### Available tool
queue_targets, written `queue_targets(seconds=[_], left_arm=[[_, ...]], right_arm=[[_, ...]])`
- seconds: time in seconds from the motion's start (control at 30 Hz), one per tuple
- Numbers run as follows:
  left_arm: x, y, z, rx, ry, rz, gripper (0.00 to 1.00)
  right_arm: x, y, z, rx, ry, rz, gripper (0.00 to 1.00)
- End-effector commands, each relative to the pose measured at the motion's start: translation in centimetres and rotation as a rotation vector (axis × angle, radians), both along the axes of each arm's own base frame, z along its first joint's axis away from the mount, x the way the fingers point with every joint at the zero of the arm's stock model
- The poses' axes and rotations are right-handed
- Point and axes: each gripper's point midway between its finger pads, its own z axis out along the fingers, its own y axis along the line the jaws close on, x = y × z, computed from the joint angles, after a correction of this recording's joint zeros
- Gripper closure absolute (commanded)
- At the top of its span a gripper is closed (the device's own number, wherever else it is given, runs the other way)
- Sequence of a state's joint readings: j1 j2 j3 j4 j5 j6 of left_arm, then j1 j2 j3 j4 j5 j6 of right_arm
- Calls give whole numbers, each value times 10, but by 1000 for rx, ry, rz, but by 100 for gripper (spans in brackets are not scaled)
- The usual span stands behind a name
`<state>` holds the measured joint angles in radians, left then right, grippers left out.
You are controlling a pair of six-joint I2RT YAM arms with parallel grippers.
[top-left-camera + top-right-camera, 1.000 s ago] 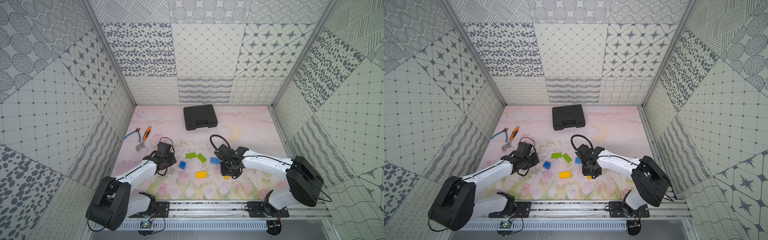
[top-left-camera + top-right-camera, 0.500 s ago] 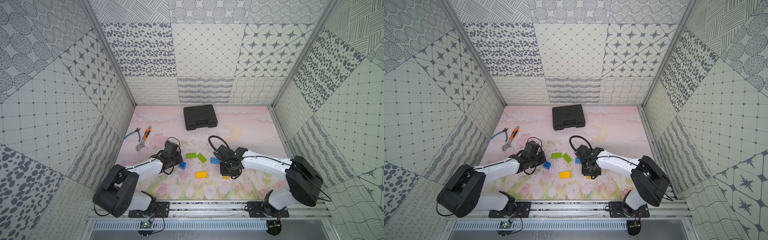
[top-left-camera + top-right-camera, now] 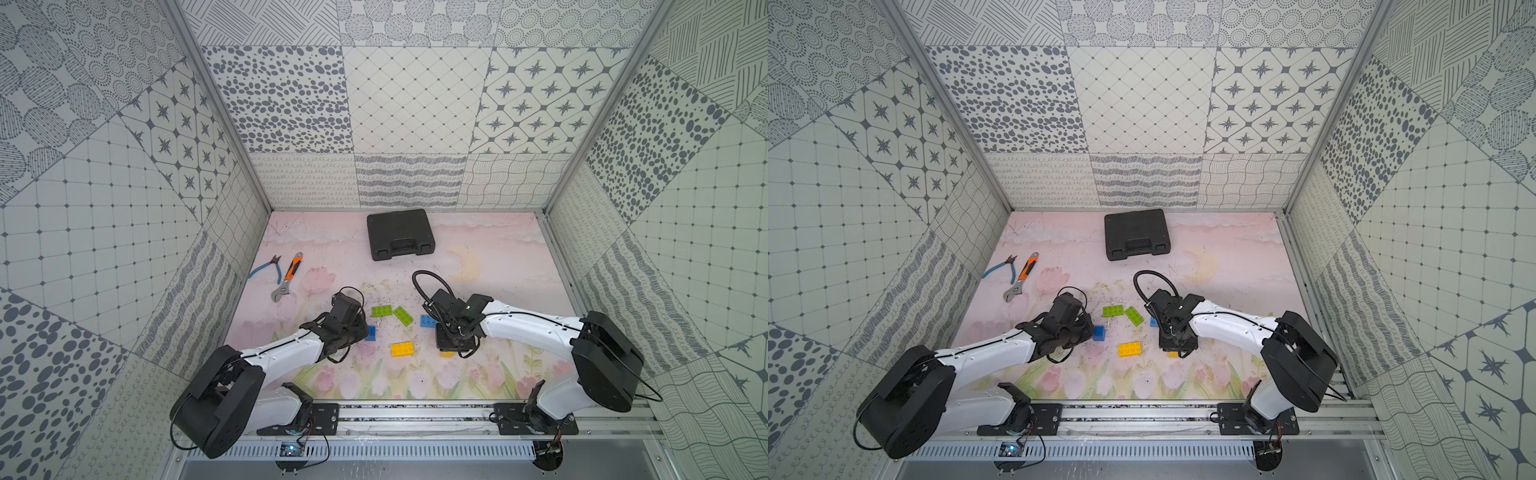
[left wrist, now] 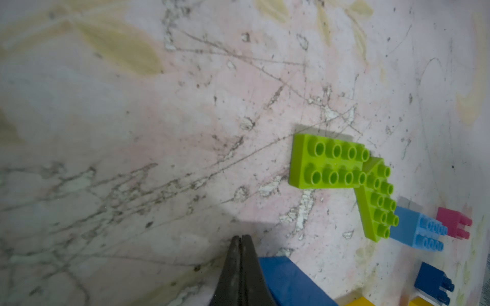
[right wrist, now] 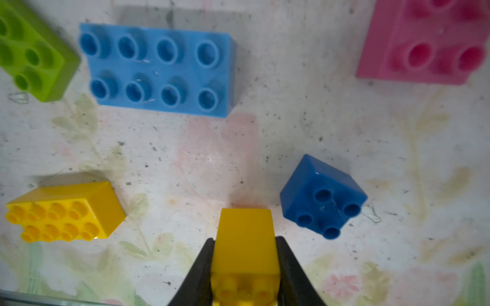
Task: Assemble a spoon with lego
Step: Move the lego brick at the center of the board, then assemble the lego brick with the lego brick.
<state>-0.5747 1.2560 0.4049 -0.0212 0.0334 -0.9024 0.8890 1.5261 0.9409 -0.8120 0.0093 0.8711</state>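
Right fingers [image 5: 201, 265] clamped on small yellow brick [image 5: 245, 227]; dark blue square brick [image 5: 323, 196] sits just beside it, apart, right arm nearer. Left fingers [image 4: 233, 265] together, empty.

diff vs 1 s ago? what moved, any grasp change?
Left hand, shut, swung inward, up beside the dark blue brick. Right hand finished closing on the small yellow brick, arm barely shifting. Green bricks, oblong yellow brick, black case, wrench and pliers stayed put.
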Motion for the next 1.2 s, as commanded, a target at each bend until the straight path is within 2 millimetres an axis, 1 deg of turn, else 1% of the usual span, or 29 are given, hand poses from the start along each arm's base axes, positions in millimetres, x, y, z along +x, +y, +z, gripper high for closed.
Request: queue_targets(seconds=[0.0, 0.1, 0.2, 0.23, 0.33, 0.4, 0.43, 0.5, 0.57, 0.6, 0.7, 0.77, 0.83, 0.9, 0.97, 1.0, 1.1, 1.17], left_arm=[[-33, 13, -26, 80, 144, 34, 100], [-33, 8, -23, 74, 121, 19, 100], [-32, 17, -23, 132, 115, 28, 100], [-31, 16, -22, 131, 110, 24, 100], [-29, 1, -18, 68, 107, -8, 100], [-31, -1, -19, 68, 115, -8, 100], [-33, 2, -21, 73, 118, 1, 100], [-37, 14, -22, 108, 120, 28, 100], [-39, 26, -14, 121, 119, 49, 100], [-38, 30, -8, 120, 109, 59, 97], [-31, 46, 26, 130, 44, 95, 81], [-29, 62, 50, 133, 5, 134, 59], [-29, 76, 69, 124, -30, 169, 43], [-33, 90, 90, 127, -81, 200, 21], [-36, 98, 108, 128, -136, 216, 8], [-37, 100, 116, 123, -163, 221, 3], [-43, 107, 134, 114, -212, 240, 2], [-47, 114, 145, 126, -242, 252, 2]], right_arm=[[10, 22, 16, 63, -29, 32, 81], [12, 27, 23, 70, -32, 47, 81], [16, 34, 31, 85, -43, 60, 81], [18, 39, 34, 92, -46, 71, 81], [24, 54, 44, 104, -48, 108, 81], [27, 67, 50, 127, -50, 124, 81], [28, 77, 53, 155, -47, 133, 81], [30, 92, 57, 186, -43, 145, 81], [32, 106, 62, 206, -33, 163, 82], [32, 111, 65, 208, -32, 175, 81], [32, 126, 69, 223, -21, 193, 82], [34, 136, 68, 213, -10, 206, 82], [36, 146, 72, 207, -7, 223, 82], [37, 158, 74, 197, -2, 240, 82], [37, 167, 76, 186, 2, 249, 82], [36, 172, 75, 185, 12, 250, 82], [35, 182, 72, 176, 31, 245, 82], [34, 184, 70, 159, 37, 240, 82]])
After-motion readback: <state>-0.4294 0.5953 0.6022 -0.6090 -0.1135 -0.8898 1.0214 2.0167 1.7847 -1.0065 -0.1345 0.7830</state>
